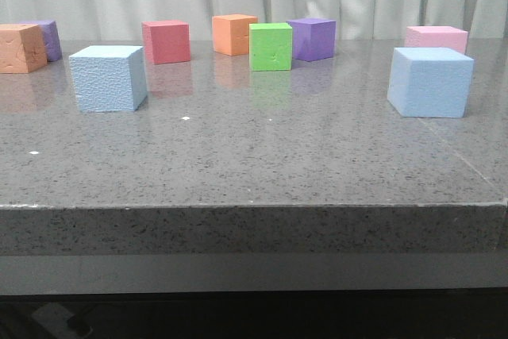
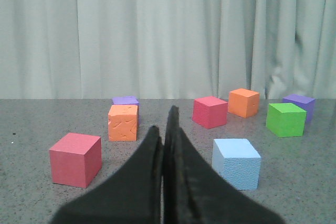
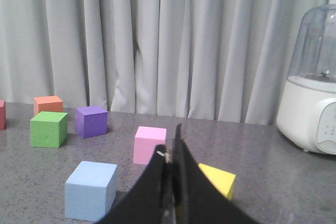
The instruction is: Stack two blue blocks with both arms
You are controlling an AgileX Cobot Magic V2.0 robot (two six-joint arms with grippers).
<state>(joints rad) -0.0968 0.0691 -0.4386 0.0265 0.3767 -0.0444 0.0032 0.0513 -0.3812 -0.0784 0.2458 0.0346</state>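
Two pale blue blocks rest apart on the grey table: one on the left [image 1: 108, 78], one on the right [image 1: 430, 82]. Neither arm shows in the front view. In the left wrist view my left gripper [image 2: 164, 121] is shut with nothing in it, and the left blue block [image 2: 236, 163] lies just ahead, off to one side of the fingers. In the right wrist view my right gripper [image 3: 170, 142] is also shut and empty, with the right blue block [image 3: 91, 190] near it on the tabletop.
Other cubes dot the back of the table [image 1: 254, 164]: orange [image 1: 21, 48], purple [image 1: 49, 39], red [image 1: 167, 41], orange [image 1: 234, 34], green [image 1: 271, 46], purple [image 1: 313, 39], pink [image 1: 436, 37]. A red cube [image 2: 75, 159], a yellow block [image 3: 219, 179] and a white appliance [image 3: 311, 109] show in the wrist views.
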